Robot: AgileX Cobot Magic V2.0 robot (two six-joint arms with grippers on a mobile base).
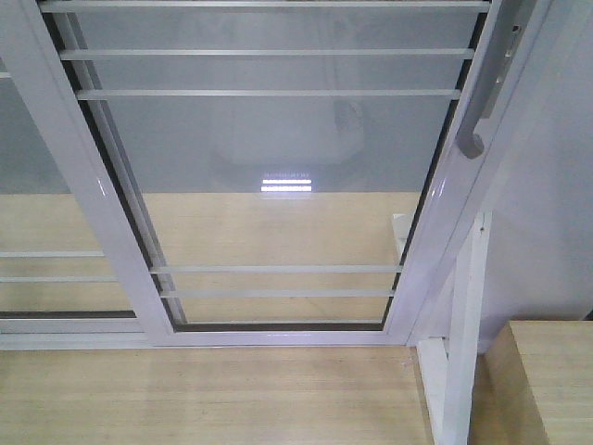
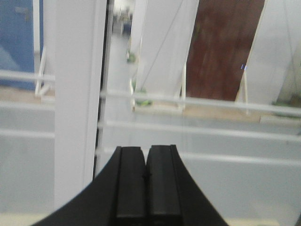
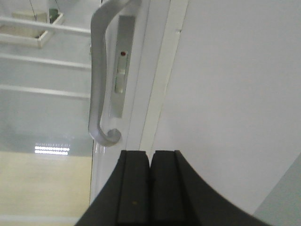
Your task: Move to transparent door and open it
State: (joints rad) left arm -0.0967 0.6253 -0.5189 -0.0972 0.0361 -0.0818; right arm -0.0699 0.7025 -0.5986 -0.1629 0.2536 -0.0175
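The transparent door (image 1: 278, 167) fills the front view: clear glass in a white frame with thin white horizontal bars. Its curved J-shaped handle (image 1: 477, 102) sits on the right stile. In the right wrist view the handle (image 3: 99, 84) is close, up and to the left of my right gripper (image 3: 150, 153), which is shut and empty and does not touch it. My left gripper (image 2: 146, 149) is shut and empty, facing the glass and bars beside a white stile (image 2: 77, 94). Neither gripper shows in the front view.
A second white-framed glass panel (image 1: 37, 185) without a handle overlaps on the left. A bare white frame post (image 1: 463, 324) stands at the lower right by a wooden block (image 1: 547, 380). Wooden floor (image 1: 204, 399) lies in front. A pale wall (image 3: 235, 94) is right of the door.
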